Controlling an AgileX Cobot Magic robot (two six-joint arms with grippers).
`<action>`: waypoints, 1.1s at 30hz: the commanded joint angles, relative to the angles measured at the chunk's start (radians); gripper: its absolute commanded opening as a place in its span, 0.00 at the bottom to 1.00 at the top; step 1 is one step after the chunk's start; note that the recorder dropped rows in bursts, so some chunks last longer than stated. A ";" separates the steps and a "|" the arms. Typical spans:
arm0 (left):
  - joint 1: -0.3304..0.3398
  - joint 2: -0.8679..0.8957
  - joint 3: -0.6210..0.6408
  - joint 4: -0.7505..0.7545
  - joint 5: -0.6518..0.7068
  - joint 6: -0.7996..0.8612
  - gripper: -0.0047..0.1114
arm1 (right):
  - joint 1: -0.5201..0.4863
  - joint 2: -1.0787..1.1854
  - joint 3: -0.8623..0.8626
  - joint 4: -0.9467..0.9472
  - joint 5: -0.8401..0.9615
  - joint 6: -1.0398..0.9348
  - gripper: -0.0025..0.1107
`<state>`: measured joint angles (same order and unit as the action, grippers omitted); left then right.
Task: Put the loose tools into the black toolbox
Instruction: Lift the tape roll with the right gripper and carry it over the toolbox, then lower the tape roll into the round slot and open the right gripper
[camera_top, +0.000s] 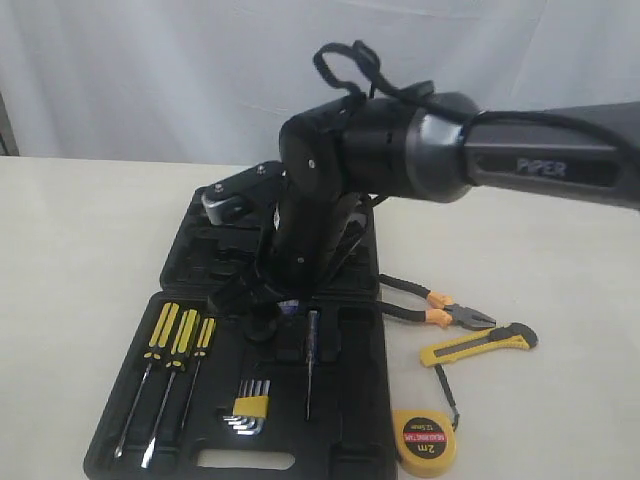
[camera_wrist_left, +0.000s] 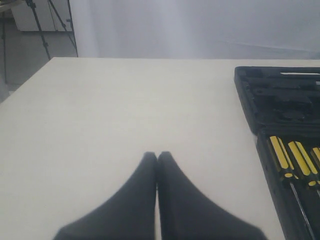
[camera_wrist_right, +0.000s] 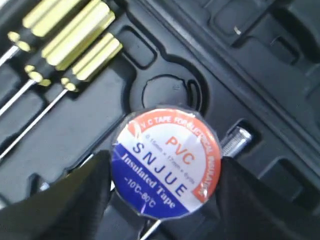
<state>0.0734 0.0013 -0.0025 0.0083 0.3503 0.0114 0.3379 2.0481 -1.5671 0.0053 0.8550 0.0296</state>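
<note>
My right gripper (camera_wrist_right: 165, 172) is shut on the black tape roll (camera_wrist_right: 167, 162), whose white, blue and red label faces the camera. It holds the roll just above the open black toolbox (camera_wrist_right: 75, 130), close to a round recess (camera_wrist_right: 167, 92). In the exterior view this gripper (camera_top: 265, 318) reaches down over the toolbox (camera_top: 340, 440). On the table to the right of the box lie the pliers (camera_top: 440, 310), the utility knife (camera_top: 478, 345) and the yellow tape measure (camera_top: 425, 442). My left gripper (camera_wrist_left: 157, 155) is shut and empty over bare table, left of the toolbox (camera_wrist_left: 280, 95).
Yellow-black screwdrivers (camera_top: 170, 350), hex keys in a yellow holder (camera_top: 248, 410) and a thin tester screwdriver (camera_top: 312, 360) sit in the toolbox tray. The box's open lid (camera_top: 215, 245) lies behind it. The right arm's body hangs over the box.
</note>
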 joint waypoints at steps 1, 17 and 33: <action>-0.005 -0.001 0.003 -0.008 -0.008 -0.004 0.04 | 0.002 0.069 -0.037 -0.005 -0.021 -0.011 0.18; -0.005 -0.001 0.003 -0.008 -0.008 -0.004 0.04 | 0.004 0.135 -0.060 -0.005 -0.107 -0.030 0.18; -0.005 -0.001 0.003 -0.008 -0.008 -0.004 0.04 | 0.004 0.135 -0.060 0.045 -0.124 -0.030 0.18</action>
<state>0.0734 0.0013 -0.0025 0.0083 0.3503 0.0114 0.3419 2.1833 -1.6201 0.0457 0.7394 0.0000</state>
